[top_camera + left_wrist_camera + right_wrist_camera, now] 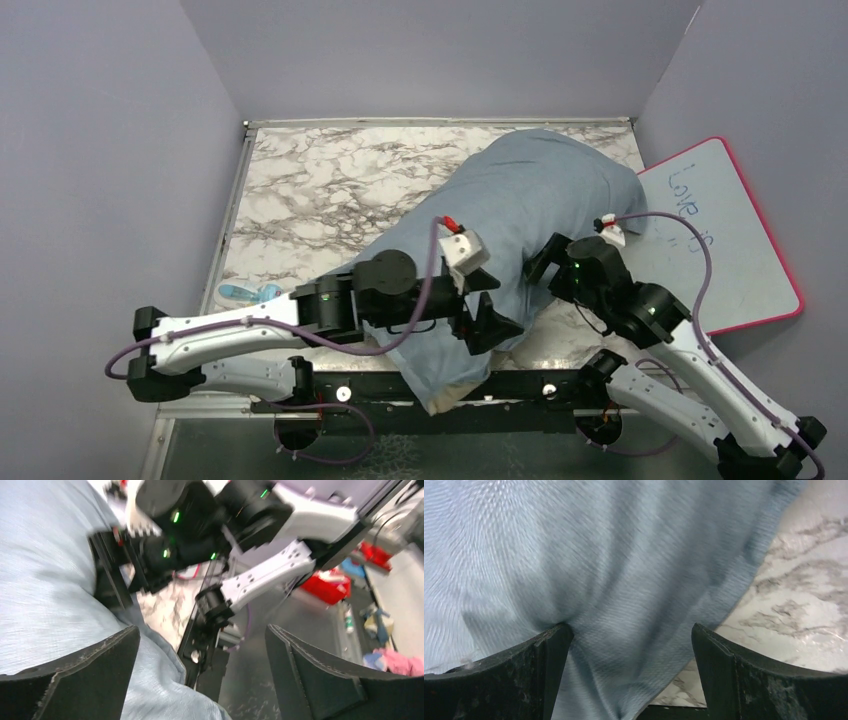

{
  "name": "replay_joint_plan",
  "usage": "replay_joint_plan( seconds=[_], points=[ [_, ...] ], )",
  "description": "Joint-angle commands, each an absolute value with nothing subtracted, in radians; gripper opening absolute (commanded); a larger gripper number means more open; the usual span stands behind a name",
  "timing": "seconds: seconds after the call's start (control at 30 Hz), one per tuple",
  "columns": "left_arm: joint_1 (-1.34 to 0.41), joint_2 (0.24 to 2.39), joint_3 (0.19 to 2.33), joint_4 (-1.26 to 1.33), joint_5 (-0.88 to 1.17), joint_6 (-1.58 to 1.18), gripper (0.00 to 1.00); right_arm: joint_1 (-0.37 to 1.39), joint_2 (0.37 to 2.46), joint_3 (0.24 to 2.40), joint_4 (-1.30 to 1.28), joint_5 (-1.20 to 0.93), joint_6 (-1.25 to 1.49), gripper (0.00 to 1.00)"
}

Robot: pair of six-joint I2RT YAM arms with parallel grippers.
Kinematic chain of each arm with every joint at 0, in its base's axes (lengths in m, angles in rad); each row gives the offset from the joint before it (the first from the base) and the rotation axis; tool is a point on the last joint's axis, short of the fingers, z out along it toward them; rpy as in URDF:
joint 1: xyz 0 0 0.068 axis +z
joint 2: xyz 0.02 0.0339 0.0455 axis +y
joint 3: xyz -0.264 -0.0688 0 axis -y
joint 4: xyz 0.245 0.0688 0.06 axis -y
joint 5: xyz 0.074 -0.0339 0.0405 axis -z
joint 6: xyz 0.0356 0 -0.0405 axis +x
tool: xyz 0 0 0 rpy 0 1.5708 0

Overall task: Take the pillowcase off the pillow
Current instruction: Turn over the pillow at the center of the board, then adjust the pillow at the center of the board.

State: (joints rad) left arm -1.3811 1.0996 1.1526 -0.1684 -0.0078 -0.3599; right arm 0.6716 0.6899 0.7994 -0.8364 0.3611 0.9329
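Observation:
The pillowcase [520, 200], grey-blue face up, lies stuffed and slanted from the table's far right to its near edge. The pillow is inside it. A pale cream bit [447, 395] shows at the near end, and I cannot tell whether that is pillow or cloth. My left gripper [490, 312] is above the near right flank of the bundle. In the left wrist view this gripper [202, 647] is open, its fingers clear of the cloth [45, 580]. My right gripper [542, 268] is open at the bundle's right side. The right wrist view shows blue cloth [624, 570] bunched between its jaws [631, 635].
A pink-rimmed whiteboard [730, 240] leans off the marble table [320, 190] at the right. A small light-blue item [245, 293] lies near the table's front left. Purple walls close in three sides. Past the near edge, a red bin [330, 587] stands on the floor.

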Motion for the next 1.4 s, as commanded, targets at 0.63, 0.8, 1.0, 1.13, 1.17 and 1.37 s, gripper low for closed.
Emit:
replay_joint_plan(
  seconds=[0.63,0.8,1.0,1.13,1.17,1.37],
  points=[
    [-1.025,1.090,0.863,-0.460,-0.183,-0.604,0.80,0.670,0.878,0.554,-0.434,-0.284,0.769,0.81],
    [-0.930,1.027,0.803,-0.457,-0.229,-0.614,0.17,0.672,0.951,0.648,-0.495,-0.281,0.688,0.76],
    [-0.841,0.929,0.788,-0.484,-0.303,-0.542,0.00,0.672,0.794,0.899,-0.755,0.125,0.639,0.84],
    [-0.821,0.892,0.813,-0.498,-0.341,-0.494,0.00,0.672,0.751,1.082,-0.868,0.643,0.674,0.93],
    [-0.819,0.889,0.816,-0.498,-0.341,-0.489,0.00,0.672,0.768,1.126,-0.866,0.711,0.655,0.93],
    [-0.816,0.881,0.824,-0.505,-0.354,-0.500,0.00,0.672,0.994,1.370,-0.851,0.884,0.508,0.98]
  ],
)
